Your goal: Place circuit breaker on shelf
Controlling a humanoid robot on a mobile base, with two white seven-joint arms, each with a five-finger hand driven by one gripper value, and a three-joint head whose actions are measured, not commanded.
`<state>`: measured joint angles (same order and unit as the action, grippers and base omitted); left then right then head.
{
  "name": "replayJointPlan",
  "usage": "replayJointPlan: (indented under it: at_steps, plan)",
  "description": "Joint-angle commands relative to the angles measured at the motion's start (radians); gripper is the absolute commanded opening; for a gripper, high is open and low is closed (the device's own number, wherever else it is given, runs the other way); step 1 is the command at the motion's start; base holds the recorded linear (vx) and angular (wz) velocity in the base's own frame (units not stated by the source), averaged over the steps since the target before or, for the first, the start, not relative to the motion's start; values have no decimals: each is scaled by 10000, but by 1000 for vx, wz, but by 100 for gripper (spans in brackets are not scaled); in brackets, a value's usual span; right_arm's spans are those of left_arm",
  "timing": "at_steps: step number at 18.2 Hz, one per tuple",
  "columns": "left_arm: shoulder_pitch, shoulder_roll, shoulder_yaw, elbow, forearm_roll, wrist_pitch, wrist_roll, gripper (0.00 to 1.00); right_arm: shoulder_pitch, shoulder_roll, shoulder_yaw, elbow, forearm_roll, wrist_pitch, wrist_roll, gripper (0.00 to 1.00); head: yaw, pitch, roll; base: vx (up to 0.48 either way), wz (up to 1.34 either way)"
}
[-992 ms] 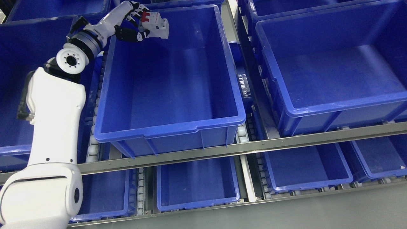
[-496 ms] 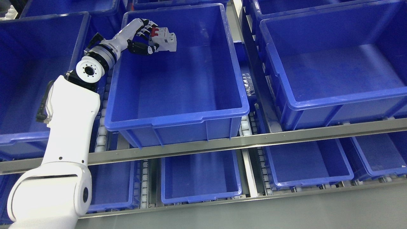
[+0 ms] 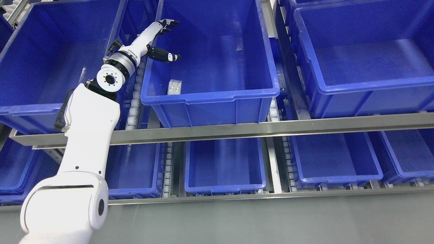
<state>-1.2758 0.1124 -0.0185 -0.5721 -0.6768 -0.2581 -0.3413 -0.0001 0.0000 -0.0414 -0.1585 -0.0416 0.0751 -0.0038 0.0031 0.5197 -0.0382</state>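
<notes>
Left hand (image 3: 162,40) — reached over the left wall of the middle blue bin (image 3: 210,96) on the upper shelf level; fingers (image 3: 168,23) spread apart and holding nothing, thumb (image 3: 166,57) splayed out below them. White left arm (image 3: 86,135) rose from the lower left corner of the head view, its round wrist joint just outside the bin's left wall.

Circuit breaker (image 3: 174,86) — white, lay on the bin floor below the fingers, near the bin's front-left corner, clear of the hand. Which face was up could not be told.

Metal shelf rail (image 3: 271,127) — ran across in front of the bin, below and nearer than the fingers.

Other blue bins — one to the left of the fingers (image 3: 51,61), one well to their right (image 3: 366,61), and a lower row (image 3: 225,162) under the rail. Roller tracks (image 3: 134,101) showed between bins, just under the wrist.
</notes>
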Motion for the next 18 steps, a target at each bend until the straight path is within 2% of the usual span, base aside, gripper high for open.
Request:
replayJointPlan:
  at_steps: [1,4,5,6,8,9,11,13,18]
  plan:
    - [-51,-526,45,337,95,4,329,83,170,-175,0,-10,2,-275,8,100,0,0,0,-189,-36]
    - [-387,-950,1101,245,233,-57,559,83,170,-175,0,5,-13,-275,8,100,0,0,0,-218,-72]
    - [-480,-950,1454,139,264,-225,620,87,170,-175,0,5,2,-275,8,100,0,0,0,-200,-67]
    - [-496,-950,1731,-14,280,-393,940,94,170,-175,0,5,2,-275,8,100,0,0,0,-235,-76]
    - [-496,-950,1979,-352,523,-365,2286,97,170,-175,0,5,2,-275,8,100,0,0,0,-221,-92]
    - [-496,-950,1994,-505,1300,-304,3295,98,170,-175,0,5,2,-275,8,100,0,-2,0,-207,-107]
    - [-466,-950,2056,-918,3137,275,3719,98,170,-175,0,5,2,-275,8,100,0,-1,0,-173,-150]
    - [-252,-950,2224,-2171,4463,1608,3842,99,170,-175,0,5,-13,-275,8,100,0,-1,0,-137,-189]
    - [1923,-950,2532,-6266,4467,3083,3812,99,170,-175,0,5,2,-275,8,100,0,-1,0,-73,-122]
